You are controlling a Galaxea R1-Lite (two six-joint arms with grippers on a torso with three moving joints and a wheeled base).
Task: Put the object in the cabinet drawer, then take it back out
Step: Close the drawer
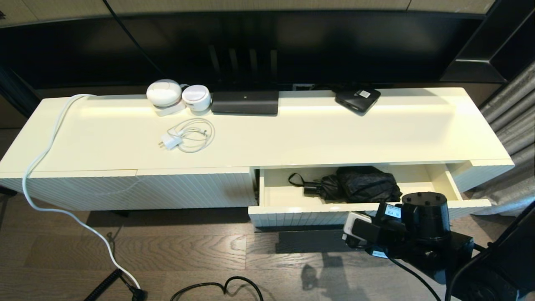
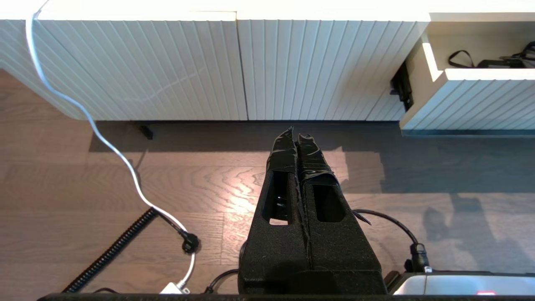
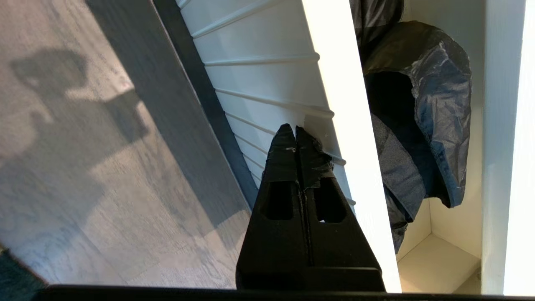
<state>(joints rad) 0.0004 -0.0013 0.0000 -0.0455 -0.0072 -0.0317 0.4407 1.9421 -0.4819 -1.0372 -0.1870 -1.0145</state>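
The cabinet drawer [image 1: 292, 217] stands pulled out under the right half of the cream cabinet; its ribbed front [image 3: 267, 75] and corner [image 2: 472, 104] show in both wrist views. Inside lies the black folding umbrella [image 1: 363, 184], its handle and wrist loop [image 1: 296, 179] pointing left and its glossy fabric [image 3: 439, 92] loose. My right gripper [image 3: 296, 129] is shut and empty, just outside the drawer front near its top rim; the right arm [image 1: 418, 225] hides it from the head camera. My left gripper [image 2: 297, 133] hangs shut and empty above the floor, before the closed panels.
On the cabinet top are two white round devices [image 1: 165, 93], a long black box [image 1: 245, 102], a small flat black box with a white label [image 1: 357, 99] and a white charger with coiled cable [image 1: 184, 140]. A white cord [image 1: 42, 159] runs down the closed ribbed panel [image 1: 125, 188] to floor cables [image 1: 217, 288].
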